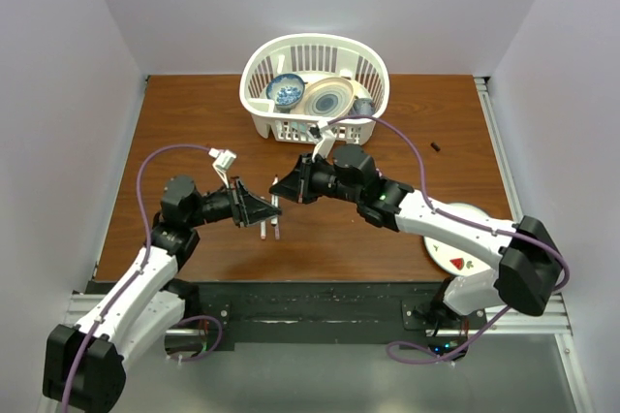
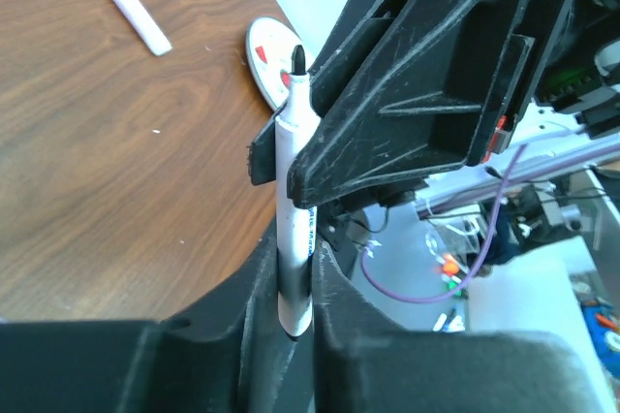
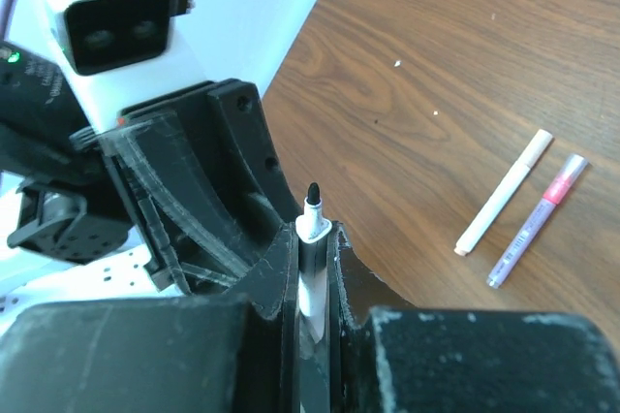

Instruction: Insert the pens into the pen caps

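Top external: left hand [image 2: 295, 282] and right hand [image 3: 312, 258] pinch black-tipped pen [image 2: 294, 142] over mid-table [image 1: 194, 132].

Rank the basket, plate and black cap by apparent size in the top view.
1. basket, largest by far
2. plate, partly covered
3. black cap, a tiny speck

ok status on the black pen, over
Right gripper shut on black-tipped pen; left gripper clamps it too. Tip uncapped. White pen, lilac highlighter lie on table, clear.
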You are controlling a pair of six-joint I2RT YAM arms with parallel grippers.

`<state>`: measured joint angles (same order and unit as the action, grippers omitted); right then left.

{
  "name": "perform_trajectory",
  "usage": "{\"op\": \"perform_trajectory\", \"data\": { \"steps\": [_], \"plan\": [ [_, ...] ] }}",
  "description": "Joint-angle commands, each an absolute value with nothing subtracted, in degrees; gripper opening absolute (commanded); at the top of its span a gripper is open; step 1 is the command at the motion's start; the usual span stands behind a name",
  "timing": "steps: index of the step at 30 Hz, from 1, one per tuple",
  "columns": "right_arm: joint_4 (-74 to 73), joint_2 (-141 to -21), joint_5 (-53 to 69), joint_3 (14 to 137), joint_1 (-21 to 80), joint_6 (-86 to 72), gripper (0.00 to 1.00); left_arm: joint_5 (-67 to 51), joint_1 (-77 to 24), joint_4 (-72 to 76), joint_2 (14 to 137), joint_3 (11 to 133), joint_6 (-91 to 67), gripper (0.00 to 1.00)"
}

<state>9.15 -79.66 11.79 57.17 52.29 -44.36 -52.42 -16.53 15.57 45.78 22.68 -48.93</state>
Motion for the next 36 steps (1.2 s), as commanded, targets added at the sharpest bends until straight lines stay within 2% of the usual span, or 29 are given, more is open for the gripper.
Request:
{"op": "perform_trajectory", "data": {
  "steps": [1,2,4,7,8,11,14,21,25,28,30,34,36],
  "plan": [
    [12.13,-76.99,12.75,57.39,52.47,-42.63,0.0,-55.98,-16.7,20.83,46.58,23.38,-49.13,0.0],
    [11.95,-76.91,12.14,57.48,52.56,-42.54,0.06,-55.99,-16.7,20.48,46.58,23.64,-48.87,0.0],
    [10.03,-76.38,11.69,58.27,52.47,-41.75,0.24,-55.99,-16.79,20.48,46.23,24.08,-48.25,0.0],
    [4.41,-74.37,9.76,60.02,52.21,-37.98,0.38,-54.76,-16.7,17.42,45.44,25.83,-45.71,0.0],
    [0.48,-73.4,8.62,60.55,51.95,-34.14,0.49,-54.15,-16.7,13.83,45.35,27.32,-43.18,0.0],
    [-5.34,-68.92,2.29,59.42,49.59,-29.03,0.64,-49.68,-16.7,3.58,45.61,31.27,-36.25,0.0],
    [-10.86,-65.93,1.33,59.85,44.24,-25.07,0.66,-43.25,-16.61,-6.21,46.32,34.62,-29.73,0.0],
    [-22.66,-66.53,-11.41,64.68,30.61,-19.95,0.64,-38.85,-16.61,-11.42,45.62,36.56,-23.47,0.0],
    [-28.82,-71.1,-17.91,67.67,20.58,-29.68,0.62,-33.51,-16.61,-11.6,44.39,36.12,-23.29,0.0],
    [-26.73,-73.21,-20.65,65.83,15.92,-35.58,0.63,-32.08,-16.09,-12.3,43.6,36.47,-22.94,0.0],
    [-22.87,-76.18,-19.52,64.51,11.7,-35.68,0.66,-30.25,-16.08,-13.44,42.37,36.83,-22.76,0.0],
    [-23.9,-84.97,-19.42,67.84,4.85,-37.96,0.63,-28.22,-16.08,-13.71,39.82,36.56,-23.2,0.0],
    [-24.96,-88.31,-20.73,71.18,2.64,-37.88,0.64,-27.69,-16.08,-13.89,39.03,36.56,-23.12,0.0]
  ]
}}
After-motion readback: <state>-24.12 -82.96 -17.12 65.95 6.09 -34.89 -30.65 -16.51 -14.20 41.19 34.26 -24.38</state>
